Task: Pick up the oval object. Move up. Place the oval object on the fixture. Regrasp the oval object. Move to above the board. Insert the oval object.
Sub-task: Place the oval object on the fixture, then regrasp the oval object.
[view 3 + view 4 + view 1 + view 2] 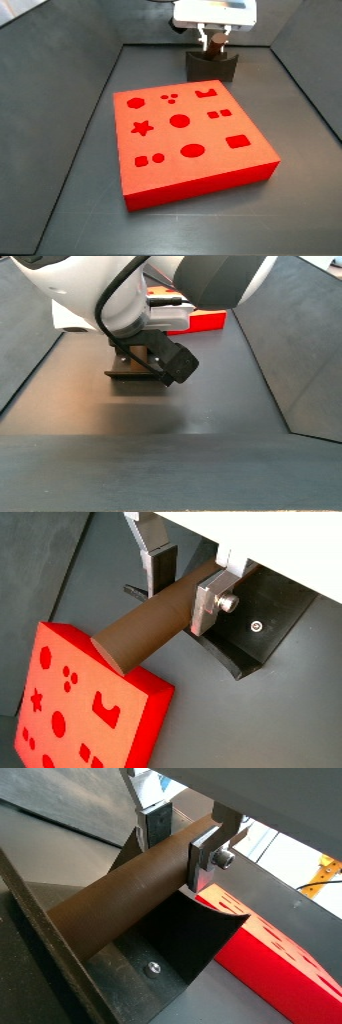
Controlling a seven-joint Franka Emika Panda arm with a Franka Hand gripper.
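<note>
The oval object [147, 630] is a brown peg that runs lengthwise between the fingers [211, 604] in both wrist views. My gripper [185, 584] is shut on the oval object [127, 893] near its middle. It hangs right over the dark fixture [187, 943], along the curved notch; I cannot tell whether the peg touches the notch. In a side view the gripper [210, 42] stands at the back of the floor, just above the fixture [211, 67]. The red board [187, 145] with its shaped cut-outs lies in front of the fixture. The arm hides part of the peg in a side view, where the fixture [131, 373] shows beneath it.
The board [91, 712] sits close to the fixture [267, 630], its near edge clear of the peg. Dark sloping walls [80, 110] ring the floor on all sides. The board [203, 321] shows behind the arm.
</note>
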